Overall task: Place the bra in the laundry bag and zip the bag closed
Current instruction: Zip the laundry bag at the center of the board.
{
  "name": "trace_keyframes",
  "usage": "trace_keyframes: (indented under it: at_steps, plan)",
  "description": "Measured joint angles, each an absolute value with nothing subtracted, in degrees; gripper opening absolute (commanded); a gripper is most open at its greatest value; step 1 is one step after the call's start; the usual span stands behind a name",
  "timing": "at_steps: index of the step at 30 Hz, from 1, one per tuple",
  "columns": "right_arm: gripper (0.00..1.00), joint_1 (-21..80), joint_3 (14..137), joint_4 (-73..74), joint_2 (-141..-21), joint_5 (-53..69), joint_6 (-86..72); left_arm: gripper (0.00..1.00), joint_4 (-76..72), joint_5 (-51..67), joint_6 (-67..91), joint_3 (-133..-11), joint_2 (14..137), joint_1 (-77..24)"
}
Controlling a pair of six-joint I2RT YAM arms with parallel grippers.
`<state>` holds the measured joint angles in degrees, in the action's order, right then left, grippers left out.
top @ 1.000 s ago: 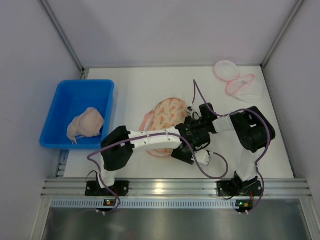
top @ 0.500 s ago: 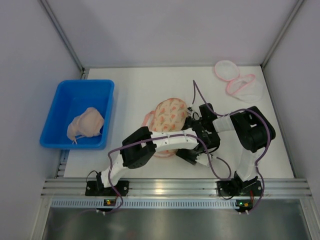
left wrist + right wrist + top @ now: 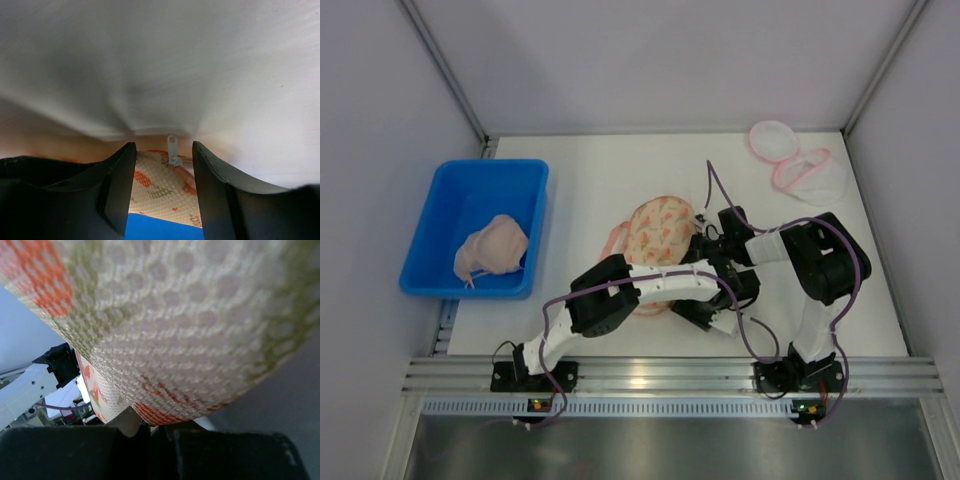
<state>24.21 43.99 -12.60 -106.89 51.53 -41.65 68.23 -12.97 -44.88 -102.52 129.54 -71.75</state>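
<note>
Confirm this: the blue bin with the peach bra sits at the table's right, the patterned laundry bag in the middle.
Wrong side: the blue bin with the peach bra sits at the left of the table, as the top external view shows. The patterned laundry bag is in the middle.

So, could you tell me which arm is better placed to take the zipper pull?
The left: the left gripper, open, frames the zipper pull; the right gripper is shut on the laundry bag.
</note>
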Motion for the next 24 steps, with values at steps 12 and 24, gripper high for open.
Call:
trace_keyframes:
  at_steps: [12, 24]
  plan:
    - [0.0, 24.2, 44.0, -12.6, -106.9, 51.6, -42.6, 0.5, 68.8, -13.2, -44.4, -102.5, 131.0, -72.3]
    - [0.0, 24.1, 44.8, -10.1, -106.2, 51.2, -39.9, 0.0, 69.1, -13.4, -43.7, -100.5, 130.3, -72.6]
